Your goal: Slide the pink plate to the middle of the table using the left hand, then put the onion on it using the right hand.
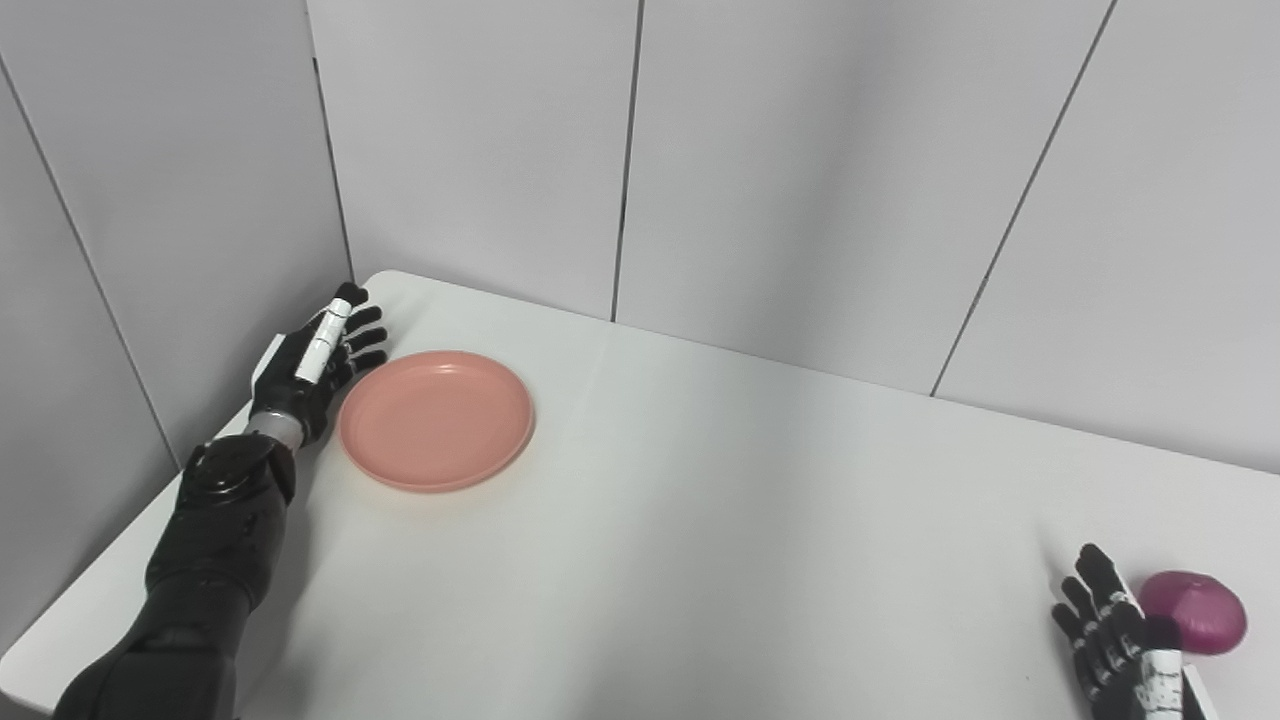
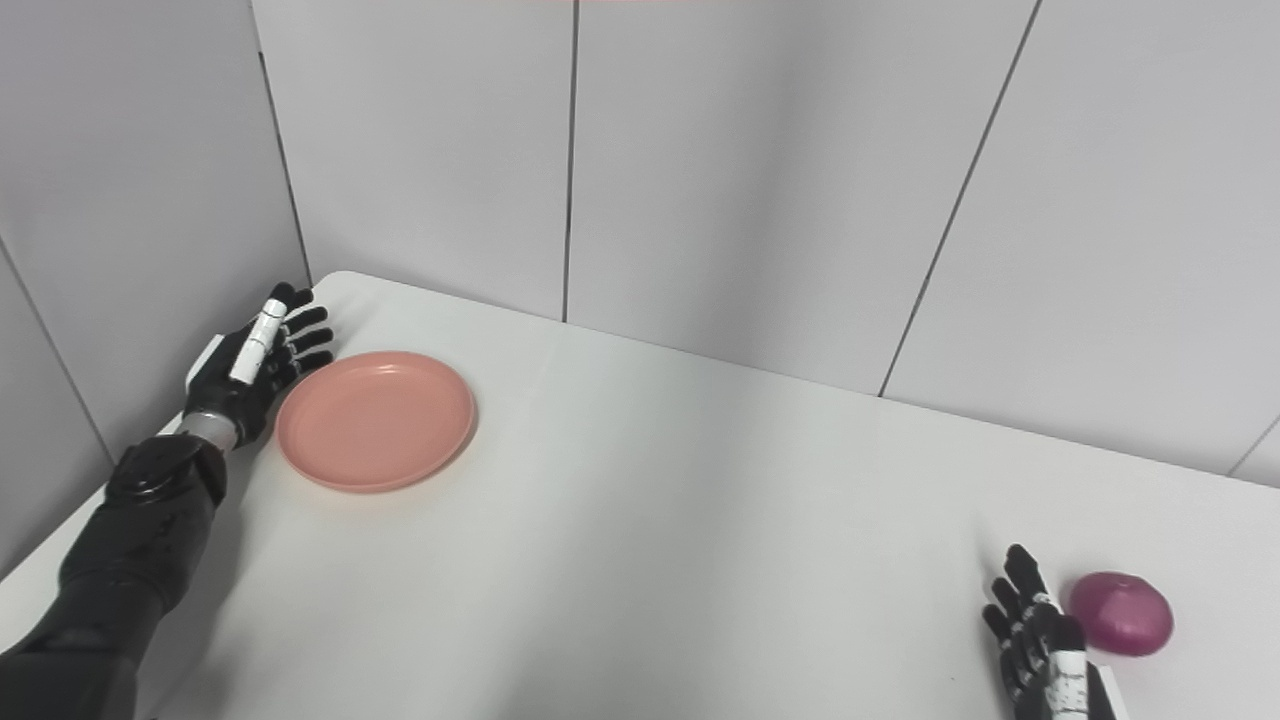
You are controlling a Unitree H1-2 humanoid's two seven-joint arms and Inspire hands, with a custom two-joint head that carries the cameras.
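A pink plate (image 1: 436,419) lies flat on the white table (image 1: 700,520), at its far left. My left hand (image 1: 318,362) is open, fingers stretched out, right beside the plate's left rim, touching or nearly touching it. A purple onion (image 1: 1194,611) rests on the table at the near right. My right hand (image 1: 1115,630) is open and empty just left of the onion, close to it but not holding it. The same scene shows in the right eye view, with the plate (image 2: 375,419) and the onion (image 2: 1121,612).
Grey wall panels (image 1: 640,150) close off the table at the back and on the left, just behind my left hand. The table's left edge runs along my left forearm (image 1: 210,560).
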